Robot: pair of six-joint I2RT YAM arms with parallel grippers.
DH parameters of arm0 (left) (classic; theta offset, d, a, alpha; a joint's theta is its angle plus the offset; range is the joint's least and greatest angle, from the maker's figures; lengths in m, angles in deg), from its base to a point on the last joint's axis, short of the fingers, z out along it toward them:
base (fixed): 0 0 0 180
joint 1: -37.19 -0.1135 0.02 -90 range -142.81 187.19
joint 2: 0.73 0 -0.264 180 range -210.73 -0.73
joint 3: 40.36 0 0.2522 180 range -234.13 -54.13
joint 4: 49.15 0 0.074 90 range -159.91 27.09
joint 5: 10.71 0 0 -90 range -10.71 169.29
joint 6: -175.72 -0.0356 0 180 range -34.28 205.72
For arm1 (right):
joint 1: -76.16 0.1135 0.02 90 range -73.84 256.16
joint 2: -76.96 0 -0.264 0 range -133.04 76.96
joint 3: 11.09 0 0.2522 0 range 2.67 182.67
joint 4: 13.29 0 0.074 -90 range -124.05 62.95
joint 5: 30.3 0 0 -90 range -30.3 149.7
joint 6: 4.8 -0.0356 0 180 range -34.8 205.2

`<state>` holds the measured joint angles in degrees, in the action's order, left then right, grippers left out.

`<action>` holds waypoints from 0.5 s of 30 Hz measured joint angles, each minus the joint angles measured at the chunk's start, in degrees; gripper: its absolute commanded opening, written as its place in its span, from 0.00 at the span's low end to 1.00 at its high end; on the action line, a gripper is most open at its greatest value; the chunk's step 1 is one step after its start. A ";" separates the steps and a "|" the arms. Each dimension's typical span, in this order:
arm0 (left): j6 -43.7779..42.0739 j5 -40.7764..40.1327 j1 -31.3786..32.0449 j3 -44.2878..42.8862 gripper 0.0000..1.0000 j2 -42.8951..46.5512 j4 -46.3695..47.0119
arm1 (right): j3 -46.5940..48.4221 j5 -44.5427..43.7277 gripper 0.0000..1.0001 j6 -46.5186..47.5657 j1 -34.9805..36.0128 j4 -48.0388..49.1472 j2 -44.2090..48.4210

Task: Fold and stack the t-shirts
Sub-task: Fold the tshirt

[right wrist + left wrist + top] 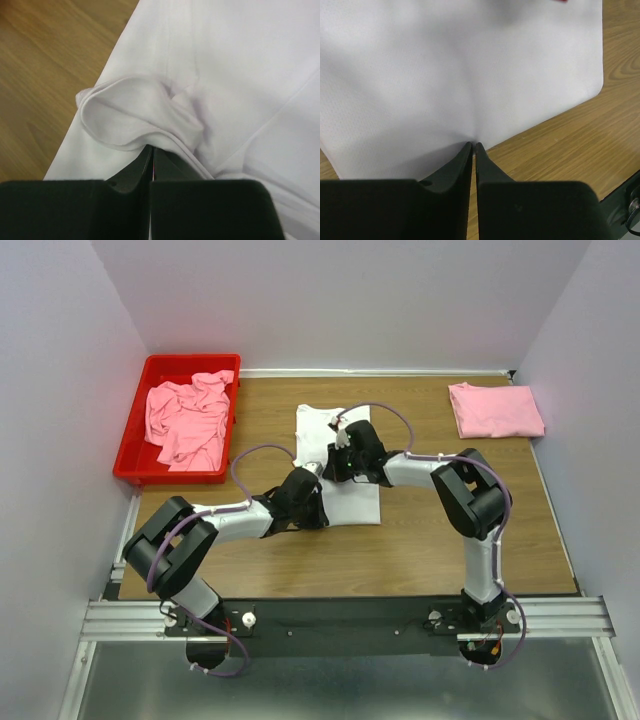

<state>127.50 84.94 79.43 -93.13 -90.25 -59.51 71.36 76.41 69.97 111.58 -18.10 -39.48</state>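
A white t-shirt [357, 502] lies partly folded in the middle of the wooden table. My left gripper [304, 502] is at its near left edge. In the left wrist view the left gripper [474, 145] is shut and pinches the edge of the shirt [460, 65], which puckers toward the tips. My right gripper [338, 459] is over the shirt's middle. In the right wrist view the right gripper [152, 148] is shut on a raised fold of the shirt [225, 60] near its left edge. A folded pink t-shirt [495, 410] lies at the back right.
A red bin [134, 440] at the back left holds crumpled pink t-shirts [188, 420]. Purple walls close in the table on three sides. Bare wood [430, 540] shows to the right of the white shirt and toward the front.
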 measured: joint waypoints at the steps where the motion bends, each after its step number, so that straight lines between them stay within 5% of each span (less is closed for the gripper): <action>1: 0.00 0.00 0.00 0.02 0.14 0.00 -0.02 | 0.83 -1.05 0.08 0.20 0.00 -0.07 -0.55; 15: 0.15 -0.48 0.00 1.01 0.19 4.15 -2.38 | 17.29 -6.16 0.09 -0.31 -5.33 -1.25 -5.57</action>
<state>127.65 84.46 79.43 -92.12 -86.10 -61.90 88.65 70.25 69.67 106.25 -19.34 -45.05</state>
